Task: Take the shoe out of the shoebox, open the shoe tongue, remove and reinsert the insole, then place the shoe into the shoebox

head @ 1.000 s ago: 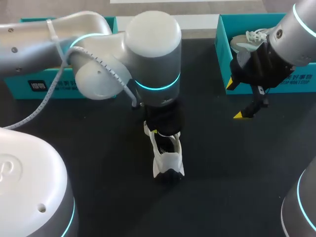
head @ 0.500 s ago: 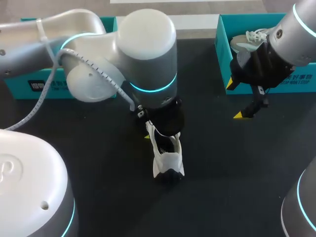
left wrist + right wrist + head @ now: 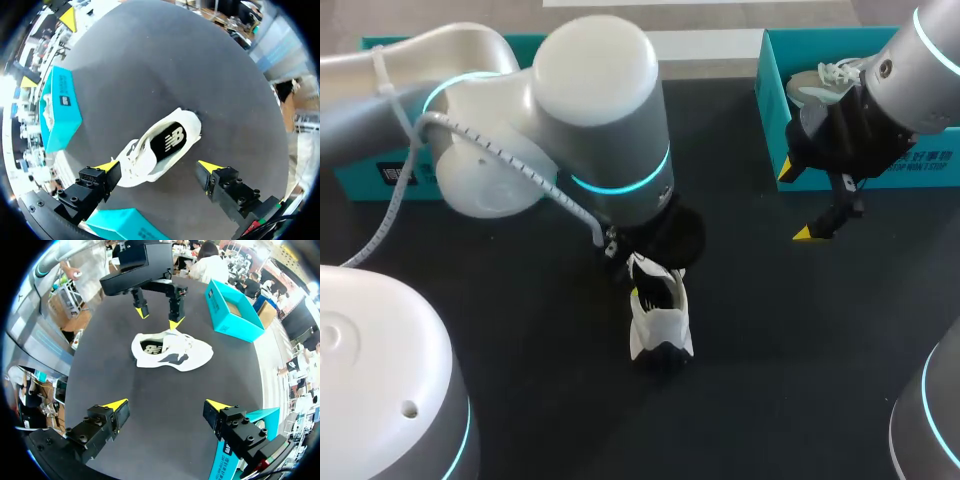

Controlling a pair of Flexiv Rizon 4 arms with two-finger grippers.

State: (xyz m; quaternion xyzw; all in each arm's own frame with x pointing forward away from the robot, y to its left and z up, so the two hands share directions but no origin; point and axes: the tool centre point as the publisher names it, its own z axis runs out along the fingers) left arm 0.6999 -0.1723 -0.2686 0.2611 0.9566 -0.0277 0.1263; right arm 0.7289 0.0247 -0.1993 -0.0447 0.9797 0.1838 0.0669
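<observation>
The white shoe sits out on the black desk near its middle, apart from both teal shoeboxes. In the left wrist view the shoe lies just beneath the left tool, its opening turned up toward the camera so that the dark insole shows inside. The left tool's 2 fingers are spread wide, with the shoe's laced part between them. In the right wrist view 1 yellow tip of the left tool sits right at the upper edge of the shoe, though contact cannot be confirmed, and the other tip is off to the side over bare desk. In the head view the left arm comes in from the left and covers most of its own tool above the shoe. The right tool is spread too and grips nothing, with only bare desk between its tips and the shoe well ahead of it. In the head view the right tool hangs over the desk just in front of the right shoebox, which holds a second, pale shoe with white laces. The left shoebox stands at the desk's far left, partly hidden by the left arm, and in the right wrist view that box is open beyond the shoe.
</observation>
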